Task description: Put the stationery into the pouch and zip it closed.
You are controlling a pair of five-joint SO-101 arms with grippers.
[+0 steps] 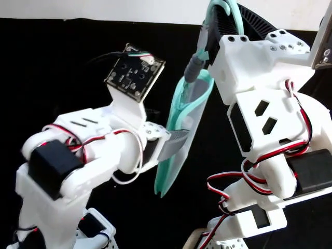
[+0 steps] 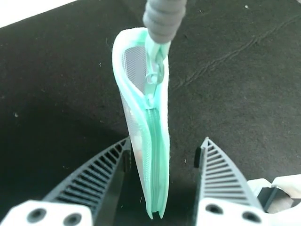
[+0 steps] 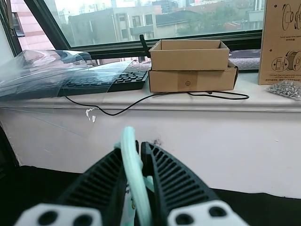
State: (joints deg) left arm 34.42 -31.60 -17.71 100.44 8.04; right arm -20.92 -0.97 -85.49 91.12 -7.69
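The mint-green mesh pouch (image 1: 184, 122) hangs edge-on in the air above the black table. Its mint strap (image 3: 131, 179) is pinched in my right gripper (image 3: 139, 146), which is shut on it at the top (image 1: 222, 13). A grey cylindrical piece (image 2: 162, 16) joins the strap to the zipper pull (image 2: 155, 75). The zip is parted near the top end, where the mesh inside shows. My left gripper (image 2: 164, 143) stands open around the pouch's lower half (image 2: 150, 155), one finger on each side; whether either finger touches it I cannot tell. No stationery is visible.
The black table mat (image 2: 244, 84) lies under both arms. Behind, a white wall and a windowsill hold cardboard boxes (image 3: 190, 66), a keyboard (image 3: 108, 80) and a cable. The two arms stand close together in the high view.
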